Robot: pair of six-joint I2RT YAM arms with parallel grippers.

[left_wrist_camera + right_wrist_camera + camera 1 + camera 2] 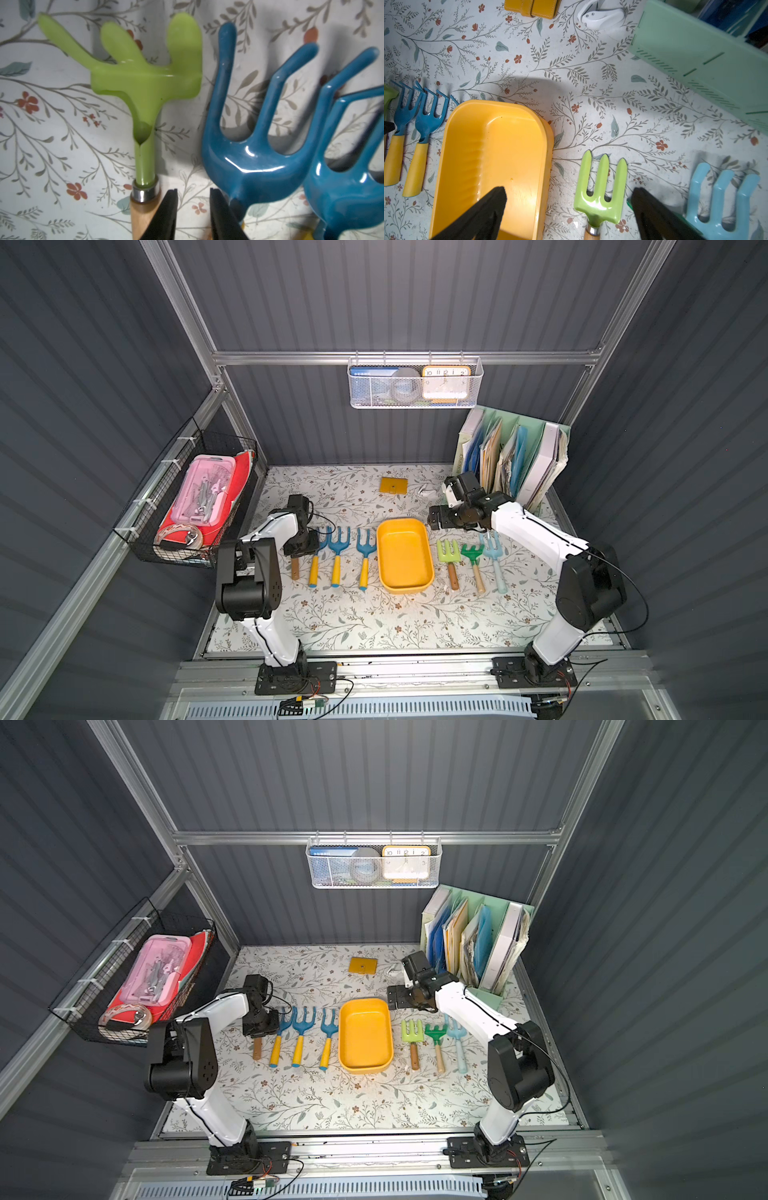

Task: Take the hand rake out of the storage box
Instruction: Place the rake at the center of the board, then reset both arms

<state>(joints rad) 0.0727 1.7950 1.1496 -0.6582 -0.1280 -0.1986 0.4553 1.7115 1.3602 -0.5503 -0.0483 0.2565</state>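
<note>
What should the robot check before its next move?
1. Storage box empty of rakes: ok.
2. Light green rake lying on the table beside a blue rake: ok.
3. Left gripper holding nothing: ok, bare gap between jaws.
4. Left fingers clear of the wooden handle: cannot tell.
5. Right gripper open and empty: ok.

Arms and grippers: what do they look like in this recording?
Both the left arm and right arm have white shell links between bulky black joints, with thin black cables running along them, on black base plates. The left gripper and right gripper have plain black, tapering fingers.
</note>
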